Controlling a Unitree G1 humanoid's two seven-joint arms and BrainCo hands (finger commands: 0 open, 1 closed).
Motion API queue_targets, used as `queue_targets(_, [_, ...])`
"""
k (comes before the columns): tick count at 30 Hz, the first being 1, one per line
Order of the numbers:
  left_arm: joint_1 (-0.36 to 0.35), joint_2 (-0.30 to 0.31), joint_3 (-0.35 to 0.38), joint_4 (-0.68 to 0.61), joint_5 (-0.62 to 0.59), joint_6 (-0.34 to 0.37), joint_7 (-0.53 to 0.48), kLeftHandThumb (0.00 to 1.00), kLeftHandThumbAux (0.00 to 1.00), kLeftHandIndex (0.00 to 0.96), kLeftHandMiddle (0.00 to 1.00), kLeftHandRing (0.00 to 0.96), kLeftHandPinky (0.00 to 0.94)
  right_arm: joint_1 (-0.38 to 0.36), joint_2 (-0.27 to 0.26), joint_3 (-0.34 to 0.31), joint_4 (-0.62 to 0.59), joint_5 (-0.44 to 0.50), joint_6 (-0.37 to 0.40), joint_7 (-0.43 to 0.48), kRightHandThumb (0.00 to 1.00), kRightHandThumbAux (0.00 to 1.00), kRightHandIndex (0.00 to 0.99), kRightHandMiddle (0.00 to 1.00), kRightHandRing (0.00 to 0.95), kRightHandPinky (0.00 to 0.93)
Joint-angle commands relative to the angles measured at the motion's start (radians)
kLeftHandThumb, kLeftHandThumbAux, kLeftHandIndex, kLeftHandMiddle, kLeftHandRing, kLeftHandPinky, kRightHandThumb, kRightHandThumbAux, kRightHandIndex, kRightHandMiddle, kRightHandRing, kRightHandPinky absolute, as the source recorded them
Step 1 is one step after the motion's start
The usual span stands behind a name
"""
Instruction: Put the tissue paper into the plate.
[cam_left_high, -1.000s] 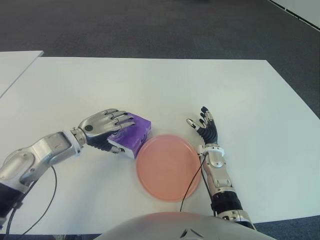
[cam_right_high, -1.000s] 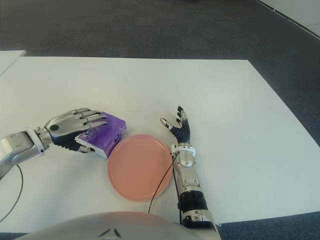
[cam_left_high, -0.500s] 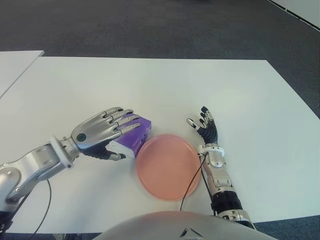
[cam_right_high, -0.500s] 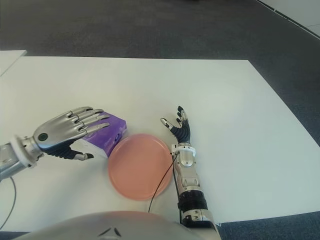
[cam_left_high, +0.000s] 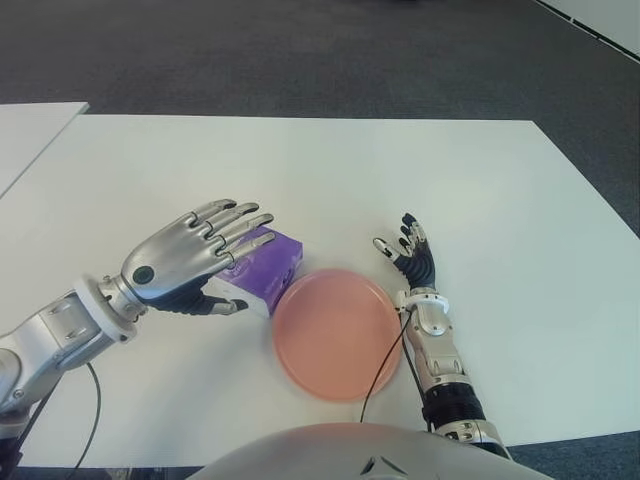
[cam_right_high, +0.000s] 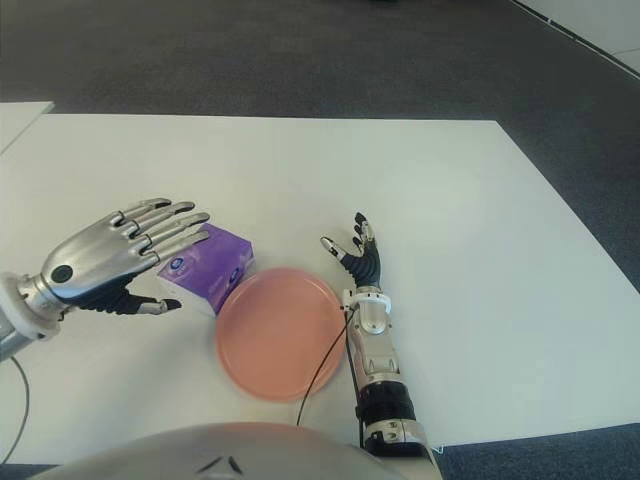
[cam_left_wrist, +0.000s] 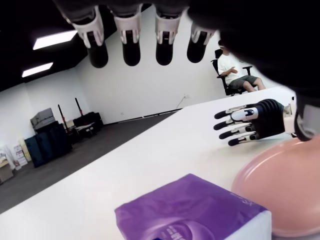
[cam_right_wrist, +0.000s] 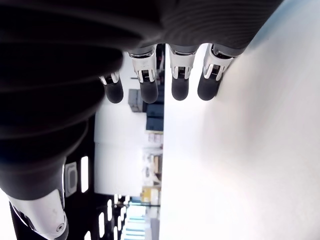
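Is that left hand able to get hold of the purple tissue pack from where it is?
Probably yes: the left hand hovers open right over the tissue pack, with nothing between them; the plate sits beside it.

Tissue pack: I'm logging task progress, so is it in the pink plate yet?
No: the purple tissue pack lies on the white table against the pink plate's left rim, with the open left hand above it.

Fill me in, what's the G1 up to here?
It's meant to put the tissue pack into the pink plate. The left hand hovers open above the pack, holding nothing. The pack lies on the white table against the plate's left rim; the plate is empty. The right hand shows open, right of the plate.
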Motion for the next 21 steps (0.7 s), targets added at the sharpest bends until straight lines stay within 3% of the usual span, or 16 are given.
queue_targets(1, [-0.050,-0.004,0.006,0.072,0.045,-0.004,0.044,0.181,0.343,0.000,0.000,0.000,0.000,0.070,0.016,0.009,0.060,0.016,0.088,0.017,0.162,0.729,0.050,0.029,0.000,0.000])
queue_targets(14, [-0.082,0.001,-0.040,0.140,0.037,-0.001,0.008,0.153,0.322,0.000,0.000,0.000,0.000,0.065,0.012,0.011,0.065,0.008,0.092,0.013,0.160,0.719,0.047,0.026,0.000,0.000])
queue_targets(21, [-0.160,0.007,-0.127,0.277,0.075,0.006,-0.003,0.141,0.305,0.000,0.000,0.000,0.000,0.064,0.016,0.011,0.061,0.016,0.095,0.020,0.154,0.716,0.051,0.027,0.000,0.000])
